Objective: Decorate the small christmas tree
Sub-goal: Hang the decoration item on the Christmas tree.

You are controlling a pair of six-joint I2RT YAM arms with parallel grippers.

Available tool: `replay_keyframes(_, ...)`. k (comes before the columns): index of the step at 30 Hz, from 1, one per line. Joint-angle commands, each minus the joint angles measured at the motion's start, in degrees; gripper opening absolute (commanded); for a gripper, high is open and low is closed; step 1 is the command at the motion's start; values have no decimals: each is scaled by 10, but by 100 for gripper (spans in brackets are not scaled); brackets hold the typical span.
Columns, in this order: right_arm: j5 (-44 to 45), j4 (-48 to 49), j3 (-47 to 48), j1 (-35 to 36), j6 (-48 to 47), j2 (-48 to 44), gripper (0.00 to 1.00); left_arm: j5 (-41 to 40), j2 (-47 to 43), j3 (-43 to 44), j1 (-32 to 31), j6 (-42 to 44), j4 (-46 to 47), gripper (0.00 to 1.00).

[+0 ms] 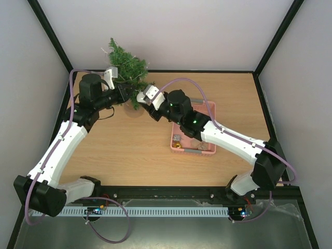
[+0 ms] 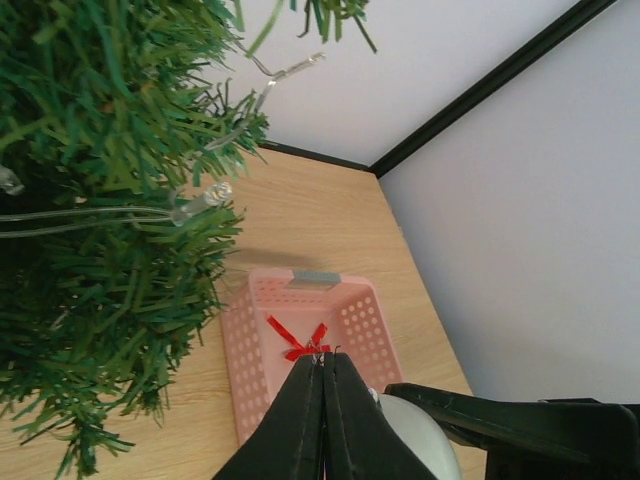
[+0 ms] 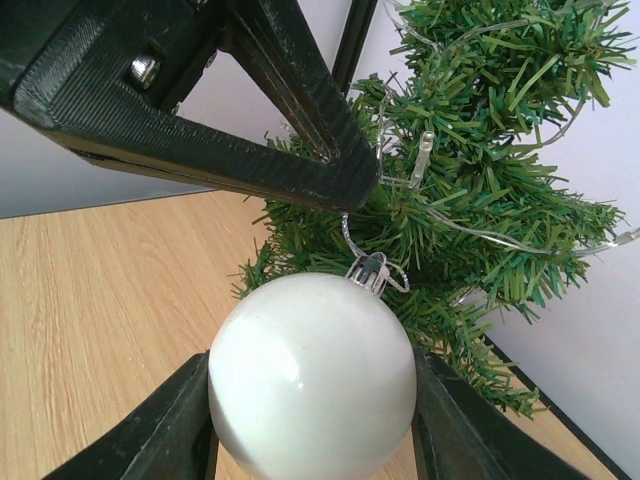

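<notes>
The small christmas tree (image 1: 127, 66) stands at the back left of the table, with dark green branches (image 3: 480, 200) and a clear light string (image 2: 190, 208). A white bauble (image 3: 312, 375) sits between the fingers of my right gripper (image 3: 312, 425), right in front of the lower branches. The bauble's thin silver hanging loop (image 3: 347, 232) runs up from its silver cap into the pinched tips of my left gripper (image 2: 322, 362), which is shut on it. In the top view both grippers meet beside the tree's foot, left gripper (image 1: 129, 97) and right gripper (image 1: 143, 100).
A pink perforated basket (image 1: 210, 127) lies right of the grippers, with a red bow (image 2: 300, 340) and other small ornaments inside. Grey walls with black corner posts close in behind the tree and along both sides.
</notes>
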Motion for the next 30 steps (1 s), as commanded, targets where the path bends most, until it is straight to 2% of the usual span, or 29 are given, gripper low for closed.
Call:
replay_keyframes(1,3,22,23,3,-17,13,42,-37,-8,20,4,32,-8,2)
replay_keyframes(11,48,69,25,2,-20,34,42,-92,0,44,6,57,-8,2)
replay_keyframes(19,45,85,46,2,-17,52,42,-88,6,56,7,54,0,4)
replay_keyframes(24,40,83,44,2,-18,52,42,-89,-2,57,11,66,-11,17)
replay_keyframes(28,16,42,34,2,-18,37,42,-73,-24,43,14,98,-20,45)
replay_keyframes(30,4,34,18,2,-6,19,42,-57,-44,29,15,119,-20,49)
